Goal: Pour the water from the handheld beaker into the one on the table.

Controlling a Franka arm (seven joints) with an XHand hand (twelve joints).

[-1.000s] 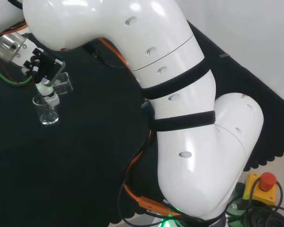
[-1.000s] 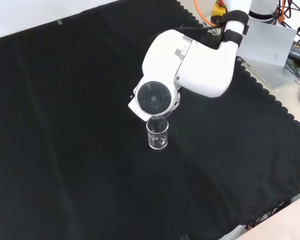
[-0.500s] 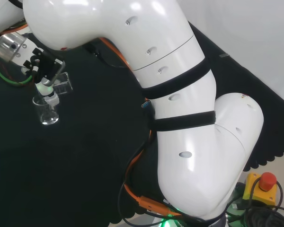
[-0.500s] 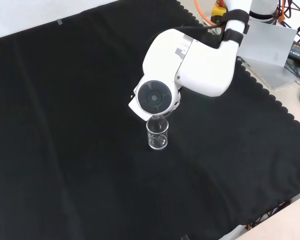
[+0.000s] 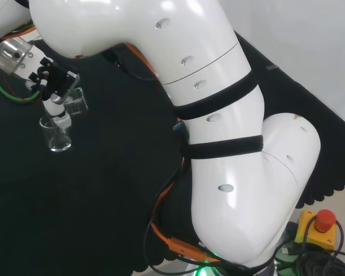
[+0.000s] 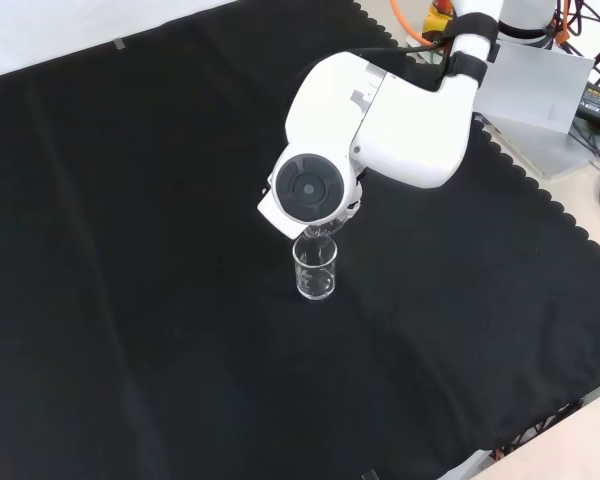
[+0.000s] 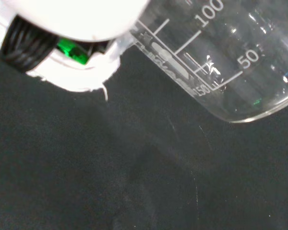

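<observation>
In the head view my hand (image 5: pixel 53 86) is at the upper left, curled round a clear beaker (image 5: pixel 76 103) that is tipped over, its mouth toward a second clear beaker (image 5: pixel 58 137) standing upright on the black cloth just below. From the front, the standing beaker (image 6: pixel 315 272) sits right under the arm's link with the round grey cap (image 6: pixel 310 188), which covers the hand. The wrist view has the held beaker (image 7: pixel 221 57) close and slanted, graduation marks showing, beside a white part of the hand (image 7: pixel 72 28). I cannot tell how much water is in either beaker.
The arm's big white links (image 5: pixel 218 144) take up the right of the head view. A red stop button (image 5: pixel 325 220) and cables lie off the cloth's scalloped edge (image 6: pixel 540 190). A grey box (image 6: pixel 540 90) stands at the front view's upper right.
The hand and the link above it have risen slightly with the tipped beaker. The standing beaker has stayed where it was.
</observation>
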